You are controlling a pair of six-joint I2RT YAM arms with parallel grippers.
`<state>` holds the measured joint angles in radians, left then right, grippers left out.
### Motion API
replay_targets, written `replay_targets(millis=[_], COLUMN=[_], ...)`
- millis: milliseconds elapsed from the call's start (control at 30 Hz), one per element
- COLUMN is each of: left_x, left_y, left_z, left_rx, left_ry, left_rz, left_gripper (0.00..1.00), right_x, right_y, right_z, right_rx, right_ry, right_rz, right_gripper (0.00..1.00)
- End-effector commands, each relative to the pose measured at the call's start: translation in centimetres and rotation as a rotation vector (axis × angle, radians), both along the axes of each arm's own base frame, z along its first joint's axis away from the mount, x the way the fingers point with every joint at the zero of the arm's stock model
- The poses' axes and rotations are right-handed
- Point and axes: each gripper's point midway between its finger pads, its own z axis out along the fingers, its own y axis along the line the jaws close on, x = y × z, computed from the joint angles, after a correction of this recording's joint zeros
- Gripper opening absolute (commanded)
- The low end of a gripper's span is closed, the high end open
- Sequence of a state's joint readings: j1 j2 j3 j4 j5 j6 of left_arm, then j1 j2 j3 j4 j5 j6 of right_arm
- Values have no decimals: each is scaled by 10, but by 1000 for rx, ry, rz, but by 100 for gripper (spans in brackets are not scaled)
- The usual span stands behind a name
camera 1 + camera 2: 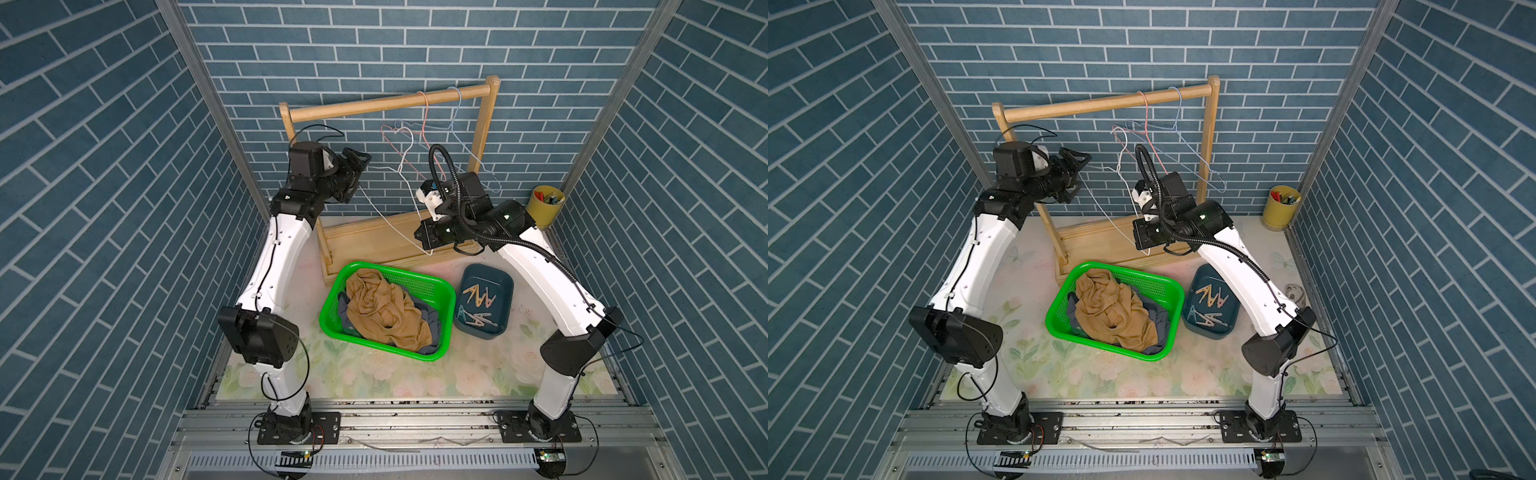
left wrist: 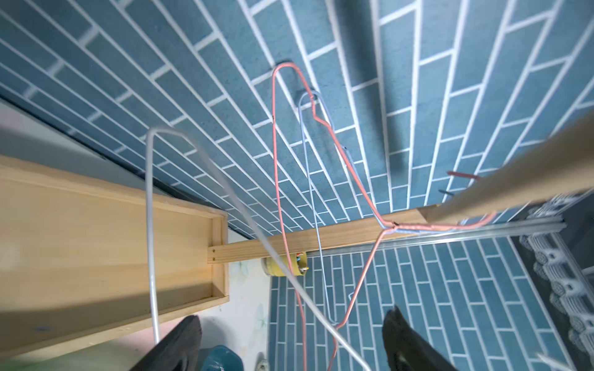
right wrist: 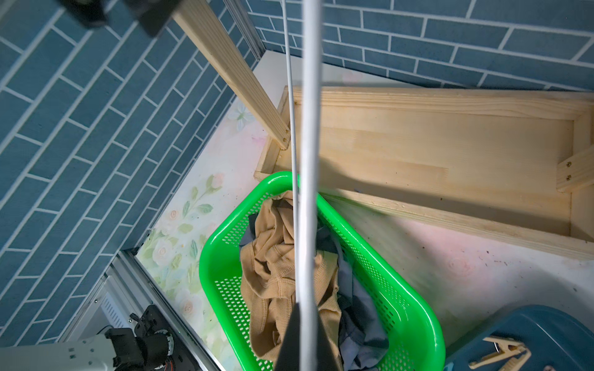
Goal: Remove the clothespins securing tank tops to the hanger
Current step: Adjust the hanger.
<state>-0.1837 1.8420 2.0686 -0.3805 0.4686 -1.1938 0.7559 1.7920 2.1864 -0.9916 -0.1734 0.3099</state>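
While the right claw [image 3: 306, 311] pinches the white hanger [image 3: 310, 128], basket [image 3: 421, 321] of tank tops [image 3: 270, 276] below it, the left claw [image 2: 291, 321] stands spread around that wire.

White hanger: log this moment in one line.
right gripper shut on white hanger, off rail | left gripper open around its wire | tank tops in green basket | clothespins in blue tray

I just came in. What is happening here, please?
The tank tops lie in the green basket and the clothespins in the blue tray. The right tool is shut on a bare white hanger, off the wooden rail; the left tool stands open at its other end.
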Motion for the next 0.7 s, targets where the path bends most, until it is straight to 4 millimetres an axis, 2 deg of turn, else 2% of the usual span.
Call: replay_targets(millis=[0, 133, 333, 467, 533, 667], left_x=[4, 9, 11, 11, 12, 18], left_y=[-7, -3, -1, -3, -3, -6], left_z=[35, 36, 39, 38, 36, 36], left_rx=[-202, -238, -288, -323, -321, -358], left_ry=[-48, -51, -60, -49, -40, -29], left_rz=[-9, 25, 44, 34, 38, 28], left_gripper=[89, 85, 70, 64, 53, 25], right_x=[-8, -13, -16, -18, -20, -22], right_y=[3, 5, 8, 11, 13, 16], right_z=[37, 34, 23, 17, 15, 13], right_rx=[116, 130, 114, 101, 97, 89], right_ry=[-85, -76, -68, -71, -73, -83], right_rz=[14, 27, 43, 55, 65, 77], right_gripper=[0, 0, 0, 0, 0, 0])
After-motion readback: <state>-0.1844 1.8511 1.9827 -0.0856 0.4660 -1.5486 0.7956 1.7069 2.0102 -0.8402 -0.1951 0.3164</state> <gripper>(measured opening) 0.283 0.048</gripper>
